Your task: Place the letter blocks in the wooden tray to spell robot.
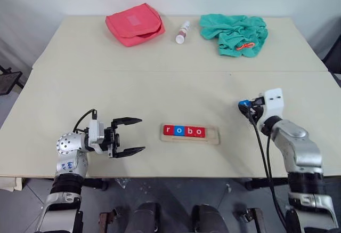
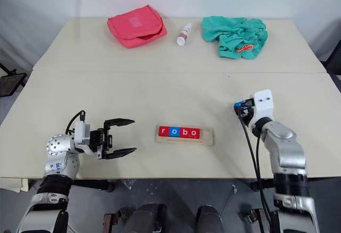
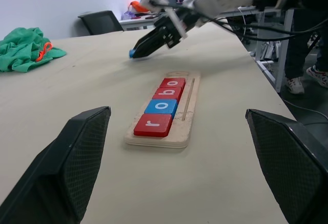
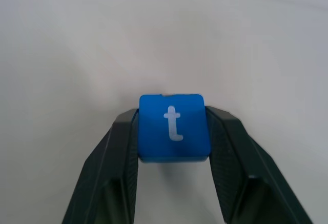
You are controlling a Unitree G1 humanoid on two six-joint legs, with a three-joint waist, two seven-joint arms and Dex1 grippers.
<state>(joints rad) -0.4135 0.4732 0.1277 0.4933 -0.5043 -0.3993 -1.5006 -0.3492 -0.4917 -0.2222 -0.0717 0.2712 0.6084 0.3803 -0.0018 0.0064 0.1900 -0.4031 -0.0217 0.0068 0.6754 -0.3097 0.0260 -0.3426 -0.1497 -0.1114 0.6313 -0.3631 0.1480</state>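
Note:
The wooden tray [image 1: 213,135] lies near the table's front edge, between my arms. In its groove several letter blocks read r [image 1: 169,130], o [image 1: 179,131], b [image 1: 189,131], o [image 1: 199,132]; its right end is bare. Right of the tray and farther back, my right gripper [image 1: 244,105] is shut on a blue block with a white t [image 4: 174,126], its fingers [image 4: 118,152] pressing on the block's two sides, low over the tabletop. My left gripper [image 1: 141,135] stands open left of the tray, pointing at it, with nothing between its fingers [image 3: 77,157].
At the table's far edge lie a pink pouch [image 1: 135,24], a small bottle [image 1: 183,32] on its side and a crumpled green cloth [image 1: 234,33]. A seam crosses the table behind the tray. A person's legs [image 3: 302,55] stand beyond the table's right side.

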